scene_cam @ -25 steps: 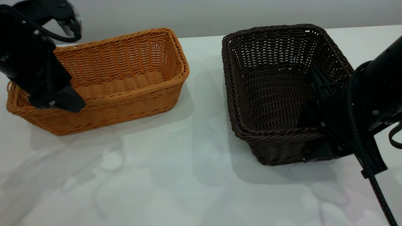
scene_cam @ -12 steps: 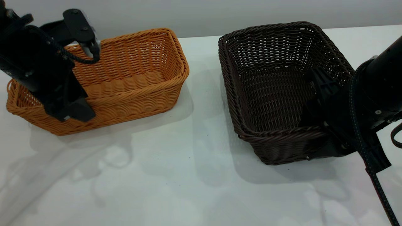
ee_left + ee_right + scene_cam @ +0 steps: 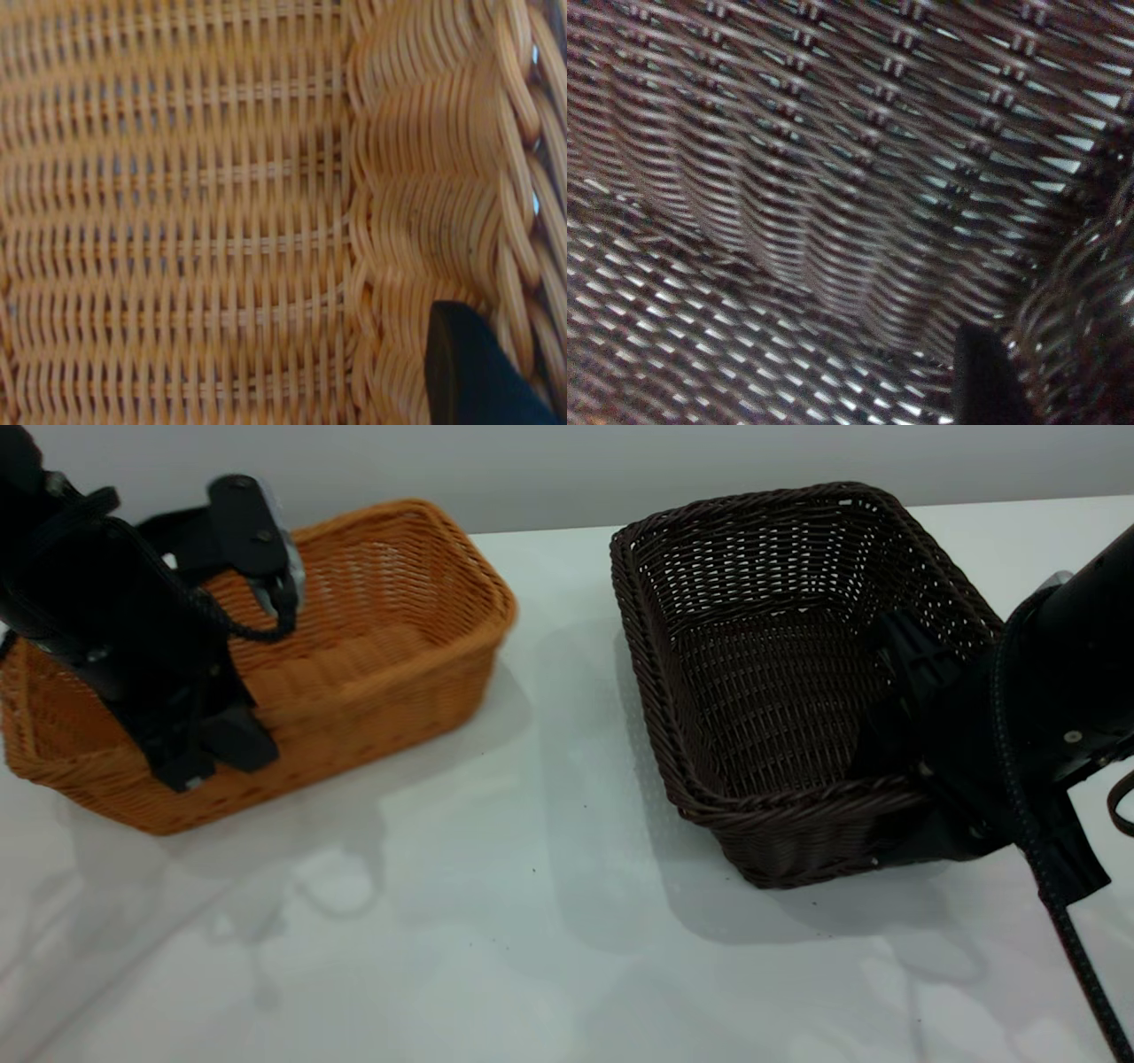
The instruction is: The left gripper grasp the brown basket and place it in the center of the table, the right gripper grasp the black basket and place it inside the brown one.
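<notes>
Left gripper (image 3: 208, 748): clamped over the near long wall of the brown basket, one finger (image 3: 232, 740) down its outer face and the other inside; the wrist view shows a black finger (image 3: 469, 367) pressed against the inner weave just under the braided rim.
Right gripper (image 3: 921, 779): clenched on the black basket at its near right corner, one finger (image 3: 912, 660) inside along the right wall, the other part low against the outer wall; its wrist view shows a dark finger tip (image 3: 983, 376) against the inner weave beside the rim.
Brown basket (image 3: 372, 646): at the left side of the table, held by the left gripper, its long axis running at an angle from the near left edge toward the far middle; whether it is off the surface cannot be told.
Black basket (image 3: 771, 691): right of centre, well apart from the brown basket, its near end on the table, its opening tipped slightly toward the camera.
Table (image 3: 532, 921): white, with bare surface between the two baskets and a few dark specks.
</notes>
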Motion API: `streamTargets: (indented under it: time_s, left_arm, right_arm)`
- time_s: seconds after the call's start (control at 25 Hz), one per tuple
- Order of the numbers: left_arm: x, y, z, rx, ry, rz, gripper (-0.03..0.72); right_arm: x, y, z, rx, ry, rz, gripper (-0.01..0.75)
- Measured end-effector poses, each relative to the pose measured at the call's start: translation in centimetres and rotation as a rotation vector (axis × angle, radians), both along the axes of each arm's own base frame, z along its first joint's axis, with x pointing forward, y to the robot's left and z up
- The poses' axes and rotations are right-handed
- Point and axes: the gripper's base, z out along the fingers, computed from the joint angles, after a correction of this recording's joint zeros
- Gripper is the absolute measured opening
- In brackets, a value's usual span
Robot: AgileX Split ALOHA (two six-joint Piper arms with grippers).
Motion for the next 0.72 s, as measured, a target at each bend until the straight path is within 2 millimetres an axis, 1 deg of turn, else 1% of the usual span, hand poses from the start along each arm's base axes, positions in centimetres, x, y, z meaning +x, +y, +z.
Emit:
streamTargets:
  time_s: [0.2,0.28,0.52,0.64,0.72]
  left_arm:
    - [-1.2,-1.9,0.0,-0.023,0.062,-0.104,0.113]
    - [-1.7,-2.6,0.0,-0.024,0.088,-0.148,0.113]
    - [-2.4,-2.9,0.0,-0.031,0.15,-0.176,0.113]
    - [-3.0,-3.7,0.1,-0.031,0.172,-0.211,0.113]
    - [-3.3,-4.5,0.3,-0.028,0.168,-0.244,0.113]
  right_arm:
    - [0.5,-0.8,1.5,0.011,-0.054,-0.026,0.309]
    - [0.9,-1.6,2.3,0.017,-0.081,-0.052,0.309]
    - [1.6,-4.5,5.1,0.011,-0.183,-0.082,0.304]
    - [1.6,-5.7,6.3,0.009,-0.218,-0.068,0.304]
    - [1.6,-6.4,6.6,0.005,-0.225,-0.06,0.303]
